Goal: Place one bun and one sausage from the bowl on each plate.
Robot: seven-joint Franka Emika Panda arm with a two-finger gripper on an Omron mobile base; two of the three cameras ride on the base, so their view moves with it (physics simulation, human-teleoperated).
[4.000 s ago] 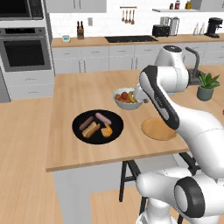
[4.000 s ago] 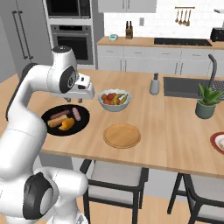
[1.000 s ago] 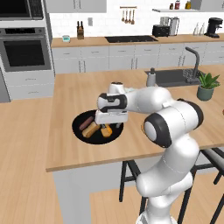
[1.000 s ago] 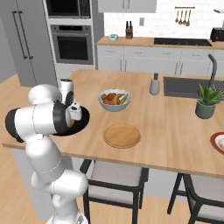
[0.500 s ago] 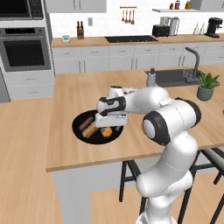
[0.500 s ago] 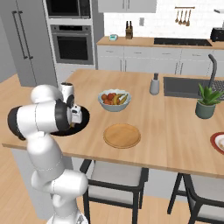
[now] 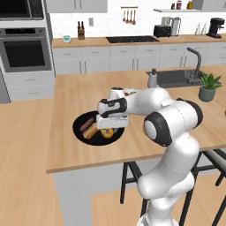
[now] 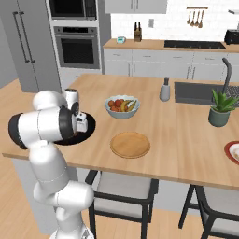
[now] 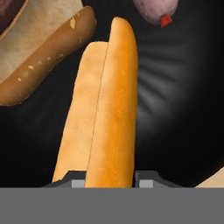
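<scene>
Hand view: a long golden-orange split bun (image 9: 105, 109) lies in the wide, shallow black bowl (image 9: 183, 109), its long axis running from the bottom of this view up to the top, leaning slightly right. The claw (image 9: 108, 180) is clamped on the bun's near end, one dark fingertip (image 9: 74, 179) against each side. A second, browner seeded bun (image 9: 39, 57) lies at the upper left, and the end of a purplish sausage (image 9: 155, 9) shows at the top.

Left base view: the white arm reaches left over the black bowl (image 7: 79, 130) on the light wooden bench (image 7: 70, 150), with the claw (image 7: 111, 129) low among the food. A second ago the fingers stood wide apart; now they are drawn in on the bun. White cabinets, a wall oven and a cooktop line the back wall.

Right base view: the arm's elbow covers most of the black bowl (image 8: 88, 130). A flat round tan wooden plate (image 8: 130, 144) sits near the front edge, a white bowl of fruit (image 8: 121, 107) behind it, and a pale red-rimmed plate (image 8: 232, 151) at the far right edge.
</scene>
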